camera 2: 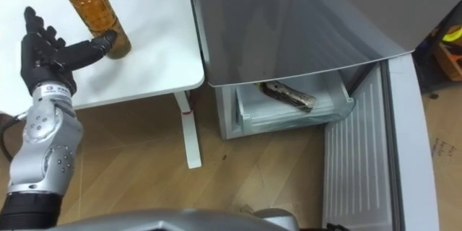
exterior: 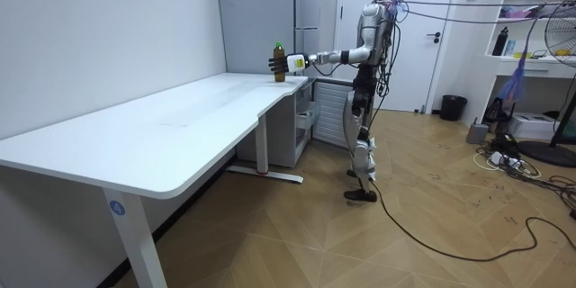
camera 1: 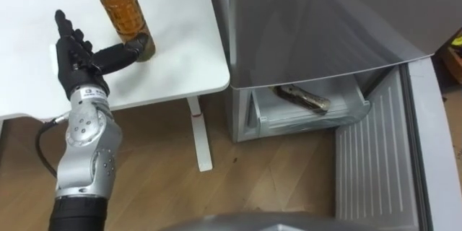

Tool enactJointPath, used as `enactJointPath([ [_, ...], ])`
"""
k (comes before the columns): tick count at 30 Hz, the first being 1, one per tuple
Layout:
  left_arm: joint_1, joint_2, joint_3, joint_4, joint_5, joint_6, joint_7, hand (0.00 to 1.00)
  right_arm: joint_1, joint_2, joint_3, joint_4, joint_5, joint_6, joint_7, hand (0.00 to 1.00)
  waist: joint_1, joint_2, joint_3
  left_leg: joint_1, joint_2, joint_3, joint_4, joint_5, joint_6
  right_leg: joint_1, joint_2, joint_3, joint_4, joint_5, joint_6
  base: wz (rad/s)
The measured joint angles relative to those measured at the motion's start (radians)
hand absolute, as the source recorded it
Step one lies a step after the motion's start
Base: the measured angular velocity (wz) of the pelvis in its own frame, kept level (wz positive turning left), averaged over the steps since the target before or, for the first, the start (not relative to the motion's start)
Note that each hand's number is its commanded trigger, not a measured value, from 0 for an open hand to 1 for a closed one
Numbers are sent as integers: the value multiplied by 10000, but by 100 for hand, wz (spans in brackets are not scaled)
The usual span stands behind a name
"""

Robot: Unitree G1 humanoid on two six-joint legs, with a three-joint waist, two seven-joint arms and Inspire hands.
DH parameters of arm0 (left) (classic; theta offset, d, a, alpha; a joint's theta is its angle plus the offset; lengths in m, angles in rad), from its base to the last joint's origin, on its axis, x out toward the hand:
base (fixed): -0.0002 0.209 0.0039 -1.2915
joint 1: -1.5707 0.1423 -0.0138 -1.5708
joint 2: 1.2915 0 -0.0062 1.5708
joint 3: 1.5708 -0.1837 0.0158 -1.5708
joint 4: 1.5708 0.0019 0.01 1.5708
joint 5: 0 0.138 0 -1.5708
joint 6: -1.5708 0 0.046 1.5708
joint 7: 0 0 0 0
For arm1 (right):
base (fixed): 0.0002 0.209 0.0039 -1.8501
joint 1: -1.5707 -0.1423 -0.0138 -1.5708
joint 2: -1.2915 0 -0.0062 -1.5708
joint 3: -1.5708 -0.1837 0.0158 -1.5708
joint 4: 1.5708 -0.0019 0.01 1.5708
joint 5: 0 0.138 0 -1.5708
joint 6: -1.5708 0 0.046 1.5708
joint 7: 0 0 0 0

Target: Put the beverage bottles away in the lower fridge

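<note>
Near the table (camera 1: 180, 43) corner next to the fridge (camera 1: 310, 22), the bottle (camera 1: 124, 14) stands upright. The left robot hand (camera 1: 76, 61) is just beside it, fingers straight and apart, thumb at its base. A second bottle (camera 1: 302, 99) lies in the open lower drawer (camera 1: 310, 123).

surface: white table (camera 1: 180, 36) | on it: green-capped tea bottle (camera 1: 124, 13), upright, near edge
</note>
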Motion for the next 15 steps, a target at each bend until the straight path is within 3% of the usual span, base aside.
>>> enactJointPath([
  [7, -647, 68, 194, 362, 0, 185, -8, 0, 10, -4, -104, -52, -683, 157, 2, 0, -17, 21, -25, -38, -1, -56, 22, 0, 0, -25, -2, -12, -9, 0, 0, 0],
  [12, -1282, 204, 613, 685, 18, 348, -31, 0, 235, -27, -400, -93, -1375, 281, 20, 0, -40, 203, -19, -55, -2, -57, 18, 0, 0, -32, -7, -23, -11, 0, 0, 0],
  [15, -1357, 306, 676, 683, 19, 352, -111, 0, 258, -77, -405, -82, -1397, 306, 35, 0, -87, 298, -37, -51, -1, -48, 15, 0, 0, -35, -4, -17, -7, 0, 0, 0],
])
